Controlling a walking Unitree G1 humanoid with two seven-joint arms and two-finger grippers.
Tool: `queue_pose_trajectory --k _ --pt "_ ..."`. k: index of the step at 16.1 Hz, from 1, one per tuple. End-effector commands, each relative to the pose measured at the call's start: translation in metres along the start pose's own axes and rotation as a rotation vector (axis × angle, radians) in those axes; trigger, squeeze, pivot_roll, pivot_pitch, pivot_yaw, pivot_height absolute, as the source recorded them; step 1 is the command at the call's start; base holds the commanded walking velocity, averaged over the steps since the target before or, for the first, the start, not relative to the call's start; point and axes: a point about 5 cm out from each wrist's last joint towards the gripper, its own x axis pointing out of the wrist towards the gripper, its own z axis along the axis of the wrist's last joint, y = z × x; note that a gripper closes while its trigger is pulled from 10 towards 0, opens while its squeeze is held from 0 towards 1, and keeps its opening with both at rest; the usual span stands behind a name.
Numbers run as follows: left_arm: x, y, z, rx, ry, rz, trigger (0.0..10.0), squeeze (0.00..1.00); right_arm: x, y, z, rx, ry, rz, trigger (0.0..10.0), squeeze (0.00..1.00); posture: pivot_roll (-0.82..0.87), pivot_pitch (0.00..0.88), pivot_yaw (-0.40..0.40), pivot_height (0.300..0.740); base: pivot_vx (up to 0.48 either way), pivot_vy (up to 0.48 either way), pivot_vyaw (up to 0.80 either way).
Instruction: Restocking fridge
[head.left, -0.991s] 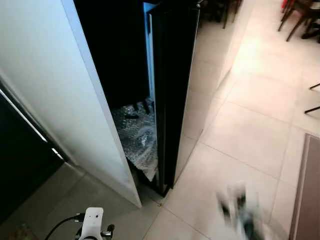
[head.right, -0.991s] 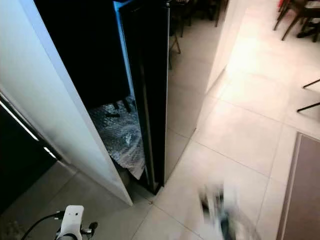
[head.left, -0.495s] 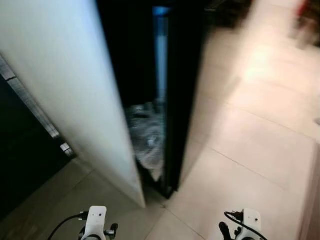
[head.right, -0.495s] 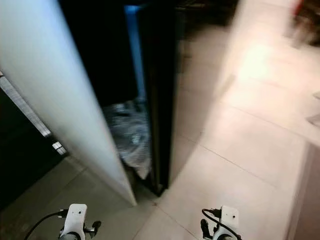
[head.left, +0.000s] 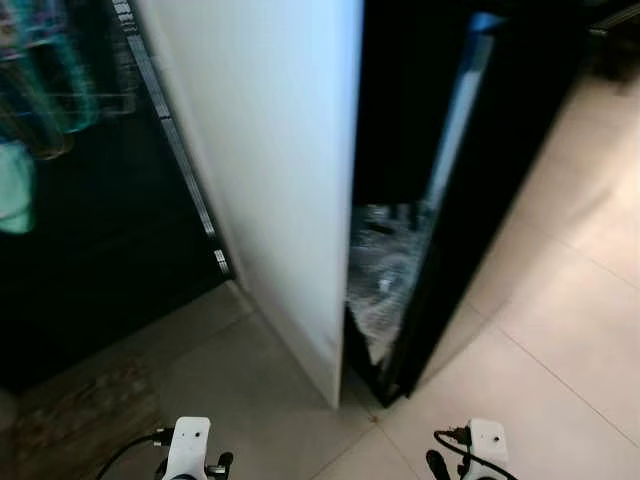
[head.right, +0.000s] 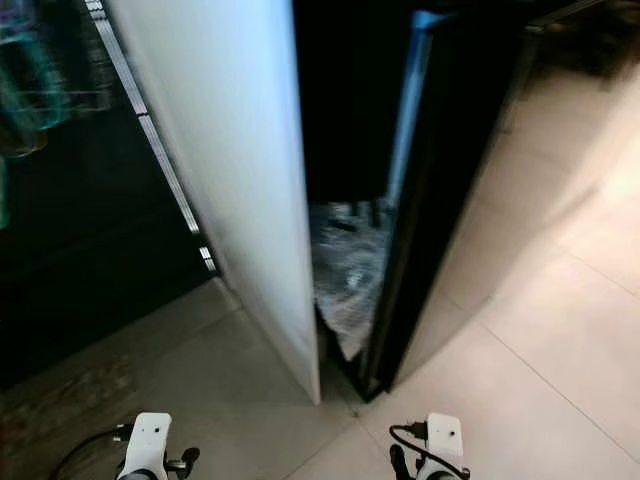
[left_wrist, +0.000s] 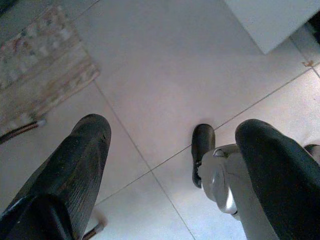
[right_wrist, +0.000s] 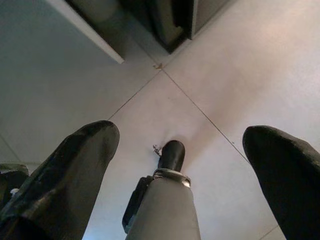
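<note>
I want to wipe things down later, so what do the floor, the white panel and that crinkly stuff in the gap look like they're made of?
Floor: pale glazed tile, probably ceramic; grout lines and a soft sheen.
White panel: smooth, matte, painted or laminated board, uncertain which.
Crinkly sheet: clear plastic wrap, possibly bubble wrap; wrinkled with glints.
Small rug: woven fabric, patterned.

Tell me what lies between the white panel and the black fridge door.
In the left eye view, crinkled clear plastic wrap sits low in the dark gap between the white panel and the black fridge door.

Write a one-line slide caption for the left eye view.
Robot faces a white panel beside a dark gap holding crinkled silvery wrap, both arms low above the tiled floor.
</note>
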Motion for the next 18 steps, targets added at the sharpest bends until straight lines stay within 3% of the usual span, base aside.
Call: queue_pose_trajectory --k 1,18 --pt "-0.0021 0.0042 -0.0092 0.001 0.041 0.005 10.0 0.0 0.0023 0.0072 0.0042 -0.019 0.008 0.01 10.0 0.0 0.08 0.113 0.012 0.729 0.0 0.0 0.8" --pt "-0.0022 -0.0031 -0.0095 -0.001 0.034 -0.004 10.0 0.0 0.0019 0.009 0.0021 -0.069 0.026 0.057 10.0 0.0 0.07 0.123 0.002 0.729 0.0 0.0 0.8"
